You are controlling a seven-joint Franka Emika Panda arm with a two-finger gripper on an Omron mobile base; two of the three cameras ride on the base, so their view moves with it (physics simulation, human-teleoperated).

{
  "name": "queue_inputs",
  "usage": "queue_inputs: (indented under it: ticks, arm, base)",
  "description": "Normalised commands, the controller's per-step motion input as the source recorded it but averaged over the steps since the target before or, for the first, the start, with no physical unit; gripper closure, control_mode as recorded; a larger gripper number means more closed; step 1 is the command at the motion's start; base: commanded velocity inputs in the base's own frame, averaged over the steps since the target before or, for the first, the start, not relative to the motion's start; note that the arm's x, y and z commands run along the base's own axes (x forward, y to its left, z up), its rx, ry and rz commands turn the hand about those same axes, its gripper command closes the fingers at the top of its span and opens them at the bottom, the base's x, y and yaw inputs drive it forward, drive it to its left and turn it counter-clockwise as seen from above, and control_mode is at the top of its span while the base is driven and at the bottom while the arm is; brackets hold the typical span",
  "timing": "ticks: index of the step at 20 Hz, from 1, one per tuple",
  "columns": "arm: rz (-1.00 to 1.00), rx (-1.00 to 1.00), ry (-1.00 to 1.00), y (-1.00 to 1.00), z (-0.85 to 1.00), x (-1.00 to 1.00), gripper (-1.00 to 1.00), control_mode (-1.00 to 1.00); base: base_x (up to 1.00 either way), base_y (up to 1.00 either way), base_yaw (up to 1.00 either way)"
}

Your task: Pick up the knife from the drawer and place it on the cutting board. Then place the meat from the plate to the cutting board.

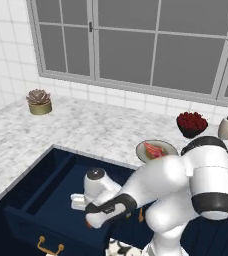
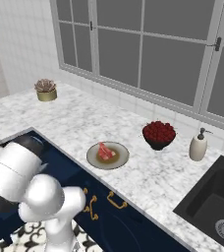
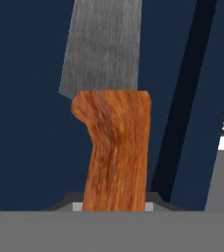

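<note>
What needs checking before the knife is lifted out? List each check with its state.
1. Gripper shut on the knife handle: ok.
2. Drawer open enough to lift out: ok.
3. Blade pointing away from the hand: ok.
4. Cutting board located: cannot tell.
5. Meat on the plate, ready for later: ok.
6. Bowl of berries apart from the plate: ok.
</note>
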Motion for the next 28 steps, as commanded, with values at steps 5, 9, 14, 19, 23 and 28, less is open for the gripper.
queue_inputs:
  ticks: [5,9,14,19,23,28]
  arm:
    - [0.00,0.00,0.02,-0.17,1.00,-0.32,1.00,-1.00]
    - [0.00,0.00,0.05,-0.06,1.00,-0.15,1.00,-1.00]
    - [-0.02,-0.02,0.04,-0.03,1.00,-0.06,1.00,-1.00]
    - [-0.03,-0.02,0.06,0.00,1.00,0.03,1.00,-1.00]
    - [0.00,0.00,0.16,-0.02,1.00,0.20,1.00,-1.00]
    - [0.00,-0.01,0.08,-0.03,1.00,0.06,1.00,-1.00]
  base:
    - [0.00,0.00,0.00]
    - [0.00,0.00,0.00]
    - [0.00,0.00,0.00]
    - [0.00,0.00,0.00]
    - [0.00,0.00,0.00]
    - [0.00,0.00,0.00]
